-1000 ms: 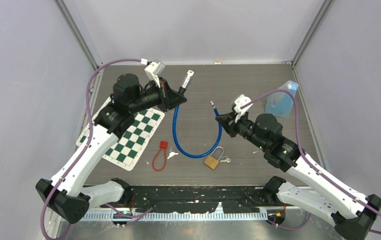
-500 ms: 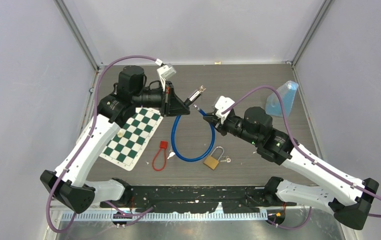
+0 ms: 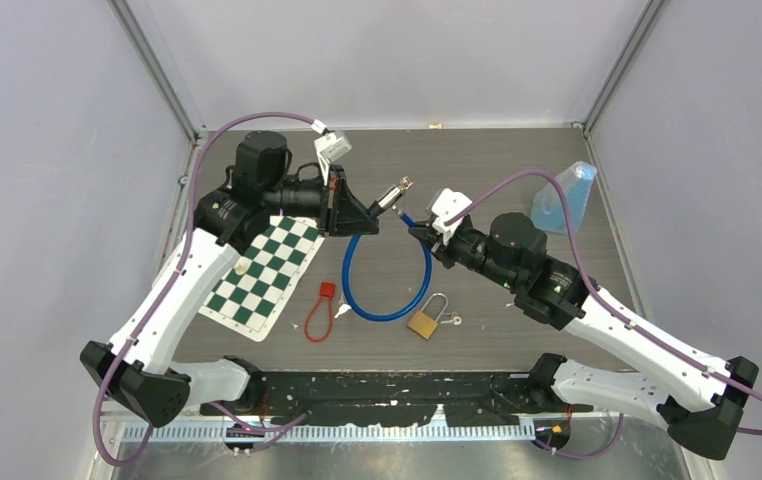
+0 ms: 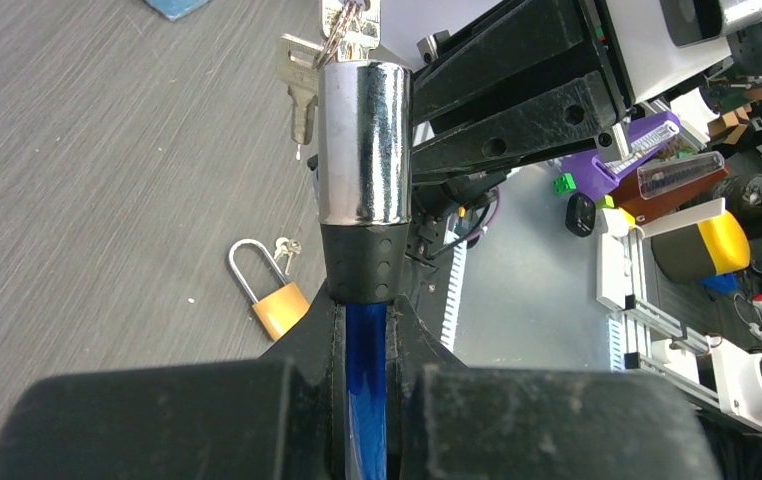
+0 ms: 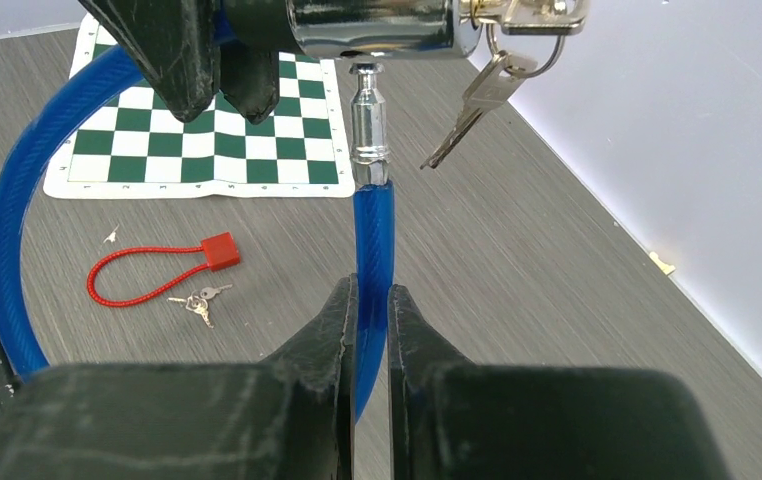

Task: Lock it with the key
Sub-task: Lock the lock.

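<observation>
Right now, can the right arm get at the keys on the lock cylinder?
Probably not: its jaws are shut on the blue cable below the pin, though the keys hang close.

A robotics lab: the dark table [image 3: 517, 170] stands in a bare cell of pale walls [image 3: 387, 60] and metal posts [image 3: 157, 70]. Beyond the left pincer [image 4: 365, 318], past the table's edge, lie purple plastic parts [image 4: 642, 140] and a yellow tub [image 4: 707, 240].

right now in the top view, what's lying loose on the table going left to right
checkered mat → red cable lock → brass padlock → blue bag
</observation>
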### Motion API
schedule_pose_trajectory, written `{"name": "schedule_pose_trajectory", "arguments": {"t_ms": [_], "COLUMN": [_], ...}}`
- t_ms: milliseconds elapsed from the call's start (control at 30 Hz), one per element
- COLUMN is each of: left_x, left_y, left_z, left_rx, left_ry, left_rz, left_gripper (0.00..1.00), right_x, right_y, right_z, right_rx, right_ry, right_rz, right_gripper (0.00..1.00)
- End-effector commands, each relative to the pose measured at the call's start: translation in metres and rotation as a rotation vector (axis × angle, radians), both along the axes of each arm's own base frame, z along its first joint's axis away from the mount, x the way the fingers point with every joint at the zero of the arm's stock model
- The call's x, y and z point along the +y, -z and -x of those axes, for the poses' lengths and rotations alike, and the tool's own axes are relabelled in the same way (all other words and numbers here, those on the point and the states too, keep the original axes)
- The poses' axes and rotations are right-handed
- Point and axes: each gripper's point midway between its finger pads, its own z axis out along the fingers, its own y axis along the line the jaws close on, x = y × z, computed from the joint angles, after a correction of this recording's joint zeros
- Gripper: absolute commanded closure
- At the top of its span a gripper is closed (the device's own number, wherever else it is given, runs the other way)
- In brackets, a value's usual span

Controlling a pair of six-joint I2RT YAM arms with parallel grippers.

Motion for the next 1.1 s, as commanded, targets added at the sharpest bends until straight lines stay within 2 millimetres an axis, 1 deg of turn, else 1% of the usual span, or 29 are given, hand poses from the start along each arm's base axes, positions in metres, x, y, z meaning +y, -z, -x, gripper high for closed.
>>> {"name": "schedule_pose_trajectory", "arguments": {"t_ms": [0,300,400,567,667,733,767,933,1033,1067], "left_x": [0.001,0.005,0.007,0.008,0.005,0.004,0.005,0.004,0.006,0.007], "left_y": [-0.011,0.001,0.005,0.004,0.004,0.008,0.011,0.023,0.033,0.037], "left_z": [0.001,-0.005,-0.009,-0.012,-0.006,-0.004,-0.003,0.007,0.007,0.006], "left_rx": [-0.061,-0.053,-0.058,-0.066,-0.06,-0.061,-0.057,-0.052,-0.055,-0.052], "left_ry": [0.006,-0.035,-0.061,-0.089,-0.048,-0.035,-0.03,0.019,0.007,0.004], "left_rz": [0.03,-0.009,-0.028,-0.031,-0.011,-0.014,-0.022,-0.037,-0.068,-0.083], "left_gripper": [1.0,1.0,1.0,1.0,1.0,1.0,1.0,1.0,1.0,1.0], "right_x": [0.009,0.009,0.009,0.011,0.013,0.017,0.019,0.029,0.032,0.033], "right_y": [-0.051,-0.062,-0.062,-0.059,-0.055,-0.057,-0.06,-0.056,-0.057,-0.06], "right_z": [0.006,0.011,0.012,0.013,0.01,0.008,0.008,0.001,0.0,0.001], "right_rx": [-0.094,-0.12,-0.118,-0.105,-0.096,-0.103,-0.108,-0.094,-0.093,-0.098], "right_ry": [-0.042,-0.067,-0.067,-0.076,-0.073,-0.078,-0.082,-0.085,-0.092,-0.095], "right_rz": [-0.128,-0.167,-0.169,-0.171,-0.162,-0.171,-0.178,-0.171,-0.181,-0.195], "right_gripper": [0.95,0.95,0.95,0.95,0.95,0.95,0.95,0.95,0.95,0.95]}}
